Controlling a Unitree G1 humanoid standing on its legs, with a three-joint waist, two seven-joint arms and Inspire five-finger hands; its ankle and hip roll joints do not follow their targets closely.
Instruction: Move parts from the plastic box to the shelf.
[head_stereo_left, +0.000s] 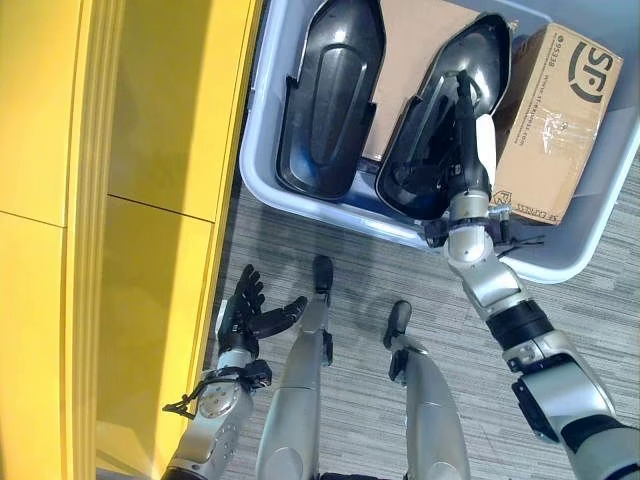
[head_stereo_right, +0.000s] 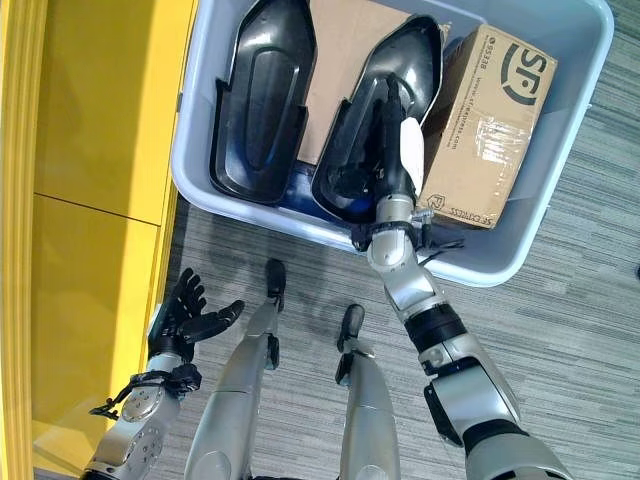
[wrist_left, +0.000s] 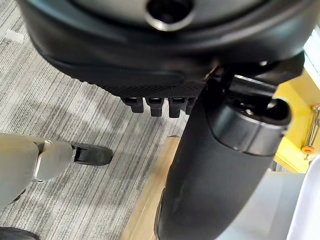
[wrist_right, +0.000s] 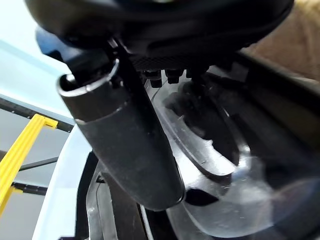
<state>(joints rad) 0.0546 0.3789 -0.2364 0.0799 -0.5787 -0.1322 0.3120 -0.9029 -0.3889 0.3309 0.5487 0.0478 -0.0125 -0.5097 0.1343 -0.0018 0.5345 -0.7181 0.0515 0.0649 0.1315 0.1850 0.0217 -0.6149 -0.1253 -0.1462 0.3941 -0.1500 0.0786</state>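
A pale blue plastic box (head_stereo_left: 256, 130) stands on the floor ahead. Two long black moulded parts lie in it side by side: the left part (head_stereo_left: 330, 90) and the right part (head_stereo_left: 487, 45). My right hand (head_stereo_left: 466, 150) reaches over the box's near rim into the hollow of the right part (wrist_right: 215, 155). Its fingers lie straight along the part and its white-covered back (head_stereo_left: 487, 140) sits at the part's edge. My left hand (head_stereo_left: 245, 312) hangs low by the yellow shelf (head_stereo_left: 150, 150), open with its fingers spread and holding nothing.
A brown cardboard box (head_stereo_left: 555, 120) fills the plastic box's right end, against the right part. A flat cardboard sheet (head_stereo_left: 415, 40) lies behind the two parts. Grey striped carpet (head_stereo_left: 350, 250) covers the floor between the box and the shelf.
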